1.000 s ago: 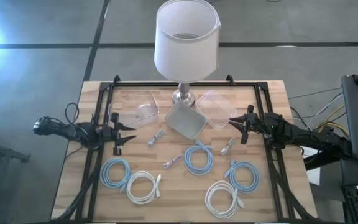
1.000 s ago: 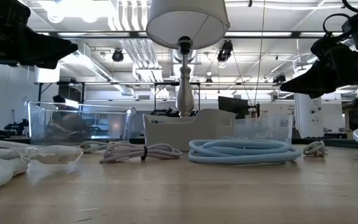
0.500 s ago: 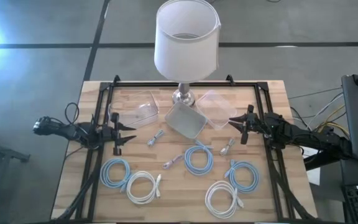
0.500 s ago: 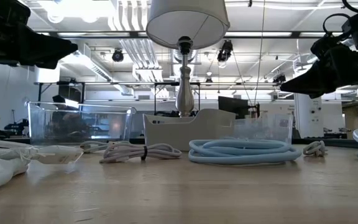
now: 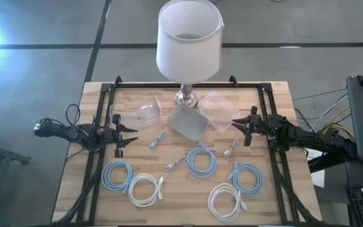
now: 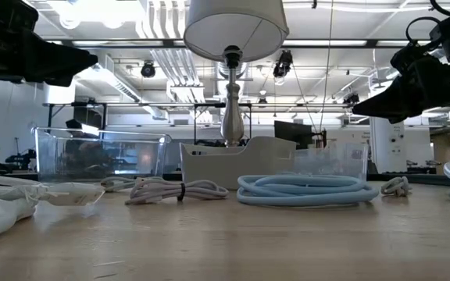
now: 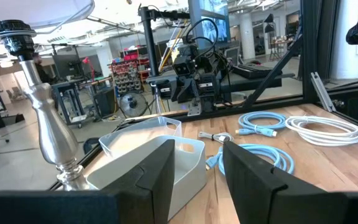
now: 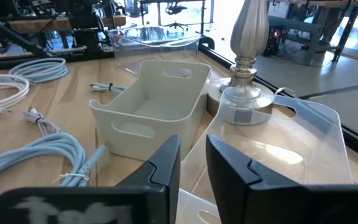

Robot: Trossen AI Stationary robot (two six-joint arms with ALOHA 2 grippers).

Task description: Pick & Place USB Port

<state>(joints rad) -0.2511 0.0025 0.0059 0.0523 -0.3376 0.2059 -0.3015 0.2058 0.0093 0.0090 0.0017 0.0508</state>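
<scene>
Three short bundled USB cables lie flat on the wooden table: one (image 5: 158, 139) near the clear left bin, one (image 5: 174, 164) at mid-table, one (image 5: 230, 149) close to the right arm. The low view shows all three of them (image 6: 170, 190) (image 6: 397, 186). My left gripper (image 5: 130, 135) (image 7: 197, 177) hovers open above the table's left side, pointing toward the bins. My right gripper (image 5: 238, 125) (image 8: 192, 165) hovers open above the right side, facing the grey bin (image 8: 151, 112). Neither touches anything.
A lamp (image 5: 189, 38) stands at the far middle, its base (image 5: 186, 98) behind the bins. A clear bin (image 5: 145, 115), a grey bin (image 5: 188, 121) and a second clear bin (image 5: 216, 110) sit in a row. Coiled blue cables (image 5: 117, 174) (image 5: 201, 161) (image 5: 247, 177) and white cables (image 5: 145, 189) (image 5: 225, 200) fill the near half.
</scene>
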